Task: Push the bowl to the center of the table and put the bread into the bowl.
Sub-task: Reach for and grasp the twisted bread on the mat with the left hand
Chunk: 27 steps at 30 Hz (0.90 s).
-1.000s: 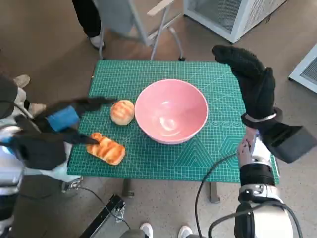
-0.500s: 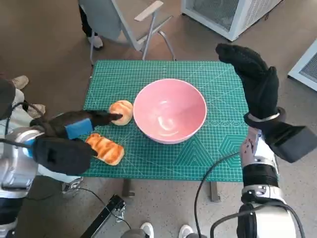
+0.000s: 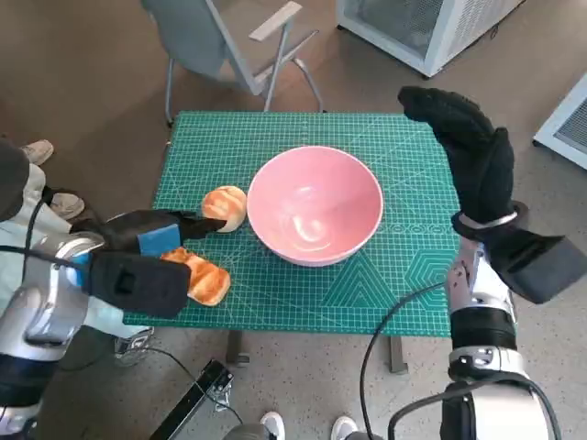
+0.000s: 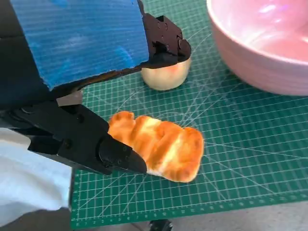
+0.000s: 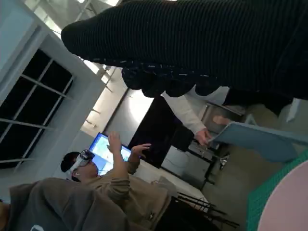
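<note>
The worry from where I stand is the long golden-brown glazed bread loaf point(image 3: 200, 276) lying close to the near edge of the green gridded cutting-mat surface point(image 3: 385, 284); the left hand point(image 3: 151, 247), black with blue tape over its back, hangs over it with its fingers point(image 4: 120, 156) spread and nothing in them, one lower finger just beside the loaf's end, whether touching I cannot tell; a clumsy close from that angle could nudge the loaf toward the edge and onto the floor rather than lift it; the round pale bread bun point(image 3: 226, 207) sits just beyond, near the upper fingertip, and could get knocked against the glossy pink round bowl point(image 3: 315, 203), which it lies just beside; the bowl looks light and smooth, so I judge a bump might slide it off the middle of the surface, where it now seems to sit well enough; the right hand point(image 3: 468, 156), in its black knitted glove, is raised off the right side with fingers extended and holding nothing, well apart from the bowl, so it would not steady it; as for the bread, the loaf is ridged and shiny with darker toasted stripes, soft-looking, likely to squash if pinched hard; the bun is smooth, domed and paler; both lie on the mat, outside the bowl, which holds nothing.
</note>
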Available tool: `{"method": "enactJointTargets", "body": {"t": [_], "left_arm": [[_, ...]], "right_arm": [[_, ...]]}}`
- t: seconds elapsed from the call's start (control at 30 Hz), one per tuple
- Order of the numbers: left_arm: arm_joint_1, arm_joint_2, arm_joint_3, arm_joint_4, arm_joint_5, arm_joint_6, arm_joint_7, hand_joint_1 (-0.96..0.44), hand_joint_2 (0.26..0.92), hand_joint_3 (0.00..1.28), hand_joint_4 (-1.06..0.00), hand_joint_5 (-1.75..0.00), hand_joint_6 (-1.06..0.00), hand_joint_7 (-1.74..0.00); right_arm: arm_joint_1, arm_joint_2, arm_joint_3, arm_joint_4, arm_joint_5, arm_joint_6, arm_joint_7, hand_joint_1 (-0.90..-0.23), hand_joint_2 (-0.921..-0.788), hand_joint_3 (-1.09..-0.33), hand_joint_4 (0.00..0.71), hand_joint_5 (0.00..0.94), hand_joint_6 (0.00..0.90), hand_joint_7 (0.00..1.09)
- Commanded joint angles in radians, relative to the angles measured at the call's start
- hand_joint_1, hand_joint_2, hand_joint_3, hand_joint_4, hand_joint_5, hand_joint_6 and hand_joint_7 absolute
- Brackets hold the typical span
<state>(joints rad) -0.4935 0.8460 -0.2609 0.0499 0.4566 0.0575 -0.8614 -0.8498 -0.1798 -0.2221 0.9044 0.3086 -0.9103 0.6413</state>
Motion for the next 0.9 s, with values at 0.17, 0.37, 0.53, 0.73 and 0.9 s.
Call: {"method": "enactJointTargets", "body": {"t": [0.17, 0.37, 0.53, 0.73, 0.9], "left_arm": [[-0.034, -0.025, -0.056, 0.048, 0.07, 0.042, -0.01, -0.06, 0.694, 0.01, -0.13, 0.0, -0.26, 0.0], [-0.039, -0.053, -0.096, 0.099, 0.117, 0.046, 0.008, -0.07, 0.694, 0.01, -0.13, 0.0, -0.26, 0.0], [-0.053, -0.087, -0.142, 0.18, 0.171, 0.029, 0.044, -0.08, 0.693, 0.0, -0.14, -0.01, -0.26, 0.0], [-0.067, -0.113, -0.185, 0.264, 0.22, -0.007, 0.094, -0.06, 0.722, 0.02, -0.21, -0.03, -0.3, -0.02], [-0.067, -0.119, -0.205, 0.3, 0.251, -0.035, 0.131, -0.04, 0.761, 0.04, -0.33, -0.07, -0.39, -0.06]], "right_arm": [[0.031, -0.008, 0.007, -0.012, -0.007, 0.015, 0.001, -0.733, -0.921, -0.691, 0.263, 0.002, 0.024, 0.58], [0.035, -0.008, 0.01, -0.018, -0.006, 0.016, 0.0, -0.733, -0.921, -0.693, 0.263, 0.001, 0.023, 0.58], [0.036, -0.007, 0.011, -0.023, -0.006, 0.016, -0.002, -0.732, -0.921, -0.695, 0.264, 0.002, 0.022, 0.58], [0.036, -0.007, 0.012, -0.025, -0.006, 0.016, -0.003, -0.732, -0.921, -0.698, 0.263, 0.001, 0.02, 0.58], [0.036, -0.007, 0.012, -0.025, -0.007, 0.014, -0.005, -0.732, -0.921, -0.696, 0.264, 0.002, 0.019, 0.58]]}}
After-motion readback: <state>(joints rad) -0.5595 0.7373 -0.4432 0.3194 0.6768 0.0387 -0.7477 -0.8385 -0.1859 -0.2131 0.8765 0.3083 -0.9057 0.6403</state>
